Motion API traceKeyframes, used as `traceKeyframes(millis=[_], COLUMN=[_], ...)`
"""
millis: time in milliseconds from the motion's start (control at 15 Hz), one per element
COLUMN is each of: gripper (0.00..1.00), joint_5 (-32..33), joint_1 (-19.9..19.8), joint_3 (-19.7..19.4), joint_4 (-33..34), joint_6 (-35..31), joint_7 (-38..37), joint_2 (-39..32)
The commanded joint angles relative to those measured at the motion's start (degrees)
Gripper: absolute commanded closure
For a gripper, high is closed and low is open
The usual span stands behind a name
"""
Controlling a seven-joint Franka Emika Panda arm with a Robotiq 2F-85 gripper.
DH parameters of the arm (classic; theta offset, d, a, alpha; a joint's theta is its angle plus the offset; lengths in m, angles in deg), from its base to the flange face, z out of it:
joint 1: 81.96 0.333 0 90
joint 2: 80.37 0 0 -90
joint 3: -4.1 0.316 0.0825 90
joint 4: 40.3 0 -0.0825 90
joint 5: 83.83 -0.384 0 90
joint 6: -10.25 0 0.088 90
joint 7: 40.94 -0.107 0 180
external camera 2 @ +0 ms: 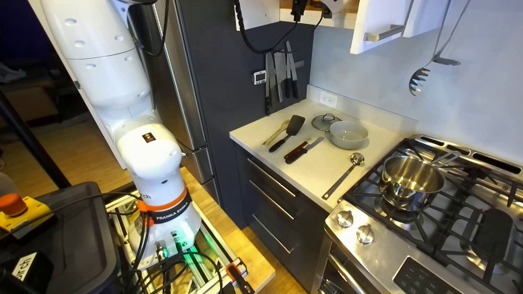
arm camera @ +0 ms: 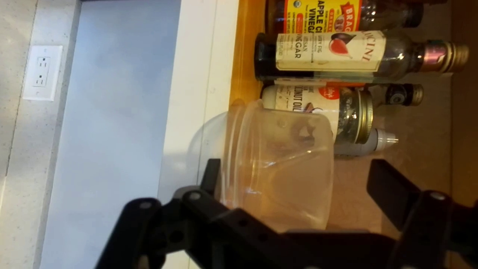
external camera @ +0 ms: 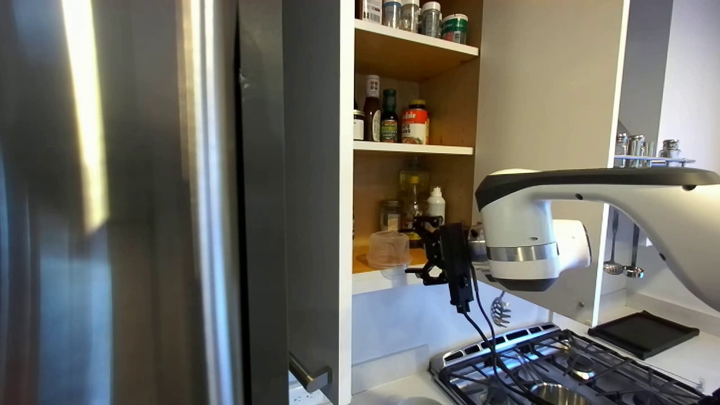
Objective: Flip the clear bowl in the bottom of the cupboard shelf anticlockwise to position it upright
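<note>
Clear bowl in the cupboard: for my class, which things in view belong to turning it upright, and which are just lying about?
For the job:
clear bowl, upside down
cupboard shelf under it
jaws, standing open

Not part of it:
coconut oil jar
fig vinegar bottle
steel saucepan
grey bowl
glass lid
black spatula
</note>
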Motion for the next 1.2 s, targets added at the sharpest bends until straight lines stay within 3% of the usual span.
traceKeyframes(millis=[0,1133], gripper=[0.0,0.0], joint_5=[-0.08,-9.45], joint_1=[-0.03,-0.17], joint_3=[-0.02,-0.12], joint_4=[0.09,1.98], joint_6=[0.02,0.86], joint_7=[0.07,11.77], joint_2=[-0.02,-2.57])
